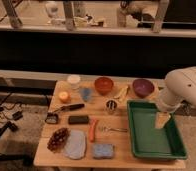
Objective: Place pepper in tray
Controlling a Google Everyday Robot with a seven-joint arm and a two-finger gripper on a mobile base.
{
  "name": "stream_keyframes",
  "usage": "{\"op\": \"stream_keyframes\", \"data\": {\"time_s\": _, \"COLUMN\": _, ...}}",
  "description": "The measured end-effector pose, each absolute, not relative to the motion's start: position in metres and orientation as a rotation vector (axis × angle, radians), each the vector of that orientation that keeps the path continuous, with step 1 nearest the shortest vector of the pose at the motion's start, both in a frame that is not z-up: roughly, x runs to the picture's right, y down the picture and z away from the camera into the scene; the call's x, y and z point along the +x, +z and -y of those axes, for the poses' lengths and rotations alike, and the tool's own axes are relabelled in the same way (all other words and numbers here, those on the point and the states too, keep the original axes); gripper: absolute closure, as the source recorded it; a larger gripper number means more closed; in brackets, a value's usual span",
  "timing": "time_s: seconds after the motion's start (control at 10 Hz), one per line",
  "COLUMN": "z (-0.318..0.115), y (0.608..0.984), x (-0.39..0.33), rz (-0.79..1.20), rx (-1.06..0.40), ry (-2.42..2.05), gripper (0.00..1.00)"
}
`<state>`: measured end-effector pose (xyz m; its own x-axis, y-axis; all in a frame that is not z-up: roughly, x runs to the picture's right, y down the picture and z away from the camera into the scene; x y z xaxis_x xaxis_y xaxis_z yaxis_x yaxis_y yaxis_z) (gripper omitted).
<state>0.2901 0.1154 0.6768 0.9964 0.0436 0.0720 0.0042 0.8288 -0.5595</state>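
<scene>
The pepper (93, 130) is a slim orange-red chili lying on the wooden table (121, 156), left of the tray and beside a fork (112, 129). The green tray (153, 131) sits at the table's right side and holds nothing but the gripper above it. My gripper (161, 121) hangs from the white arm (183, 90) over the tray's middle right part, well to the right of the pepper.
An orange-red bowl (104, 84), a purple bowl (142, 86), a banana (122, 92), a white cup (74, 81), a round orange fruit (64, 96), a metal cup (111, 106), a black-handled tool (66, 108), a dark block (78, 119), grapes (58, 139) and sponges (104, 150) crowd the table's left and middle.
</scene>
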Motion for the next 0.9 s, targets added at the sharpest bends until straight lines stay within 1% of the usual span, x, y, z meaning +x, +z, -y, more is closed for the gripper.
{"op": "stream_keyframes", "data": {"time_s": 0.3, "z": -0.115, "y": 0.673, "x": 0.287, "rz": 0.159, "rx": -0.572, "ry": -0.022, "gripper": 0.2}}
{"op": "stream_keyframes", "data": {"time_s": 0.9, "z": -0.111, "y": 0.665, "x": 0.278, "rz": 0.261, "rx": -0.459, "ry": -0.137, "gripper": 0.2}}
